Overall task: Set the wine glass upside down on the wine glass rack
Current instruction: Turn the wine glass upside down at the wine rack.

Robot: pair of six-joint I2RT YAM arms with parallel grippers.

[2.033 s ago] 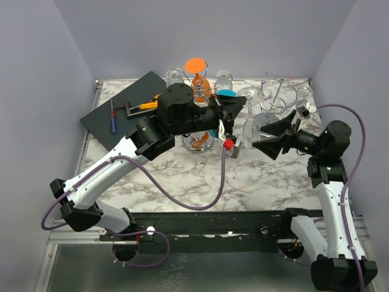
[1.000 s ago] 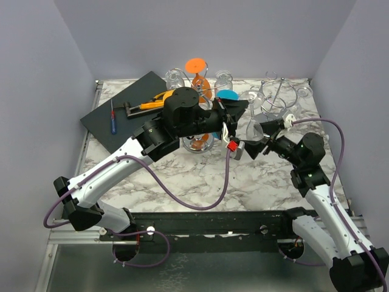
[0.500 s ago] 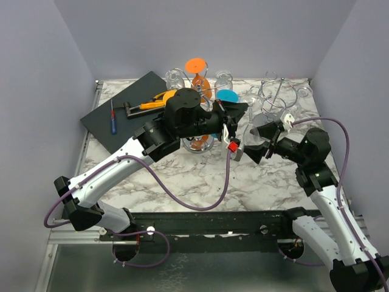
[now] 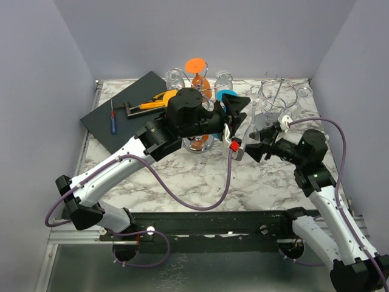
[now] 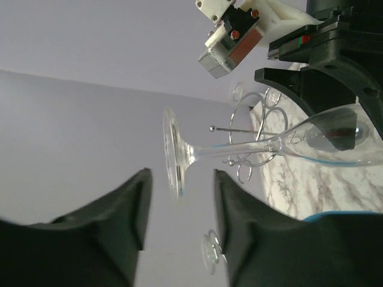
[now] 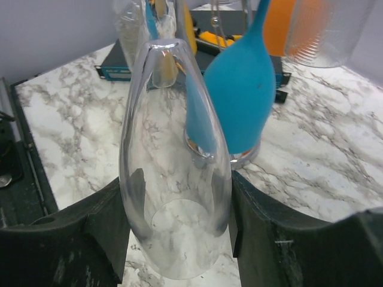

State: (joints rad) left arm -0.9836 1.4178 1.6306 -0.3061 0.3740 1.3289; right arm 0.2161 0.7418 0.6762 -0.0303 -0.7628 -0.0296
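Two grippers meet at one clear wine glass [image 4: 251, 123], held just to the near-left of the wire wine glass rack [image 4: 277, 97] in the top view.

Right gripper [image 4: 258, 148]: comes in from the near side of the rack and is clamped on the bowl. In the right wrist view both fingers [image 6: 105, 233] press against the flanks of the bowl. Its narrow end and stem point away from the palm.

Left gripper [image 4: 243, 113]: reaches in from the left of the rack with its jaws spread. In the left wrist view the round foot of the glass sits between the fingers [image 5: 134, 203] with a gap on each side, touching neither. The stem runs from that foot toward the bowl, and the rack's chrome loops show behind it.

Position of the glass: beside the rack, carried by the right gripper, not hung on the wire.

Surroundings: left of the rack are a blue glass [image 4: 226, 95] and an orange glass [image 4: 196, 64], partly hidden by the left arm. Farther left of the rack, a dark mat [image 4: 130, 91] lies on the marble table [image 4: 182, 173] with a screwdriver [image 4: 112, 117] on it.
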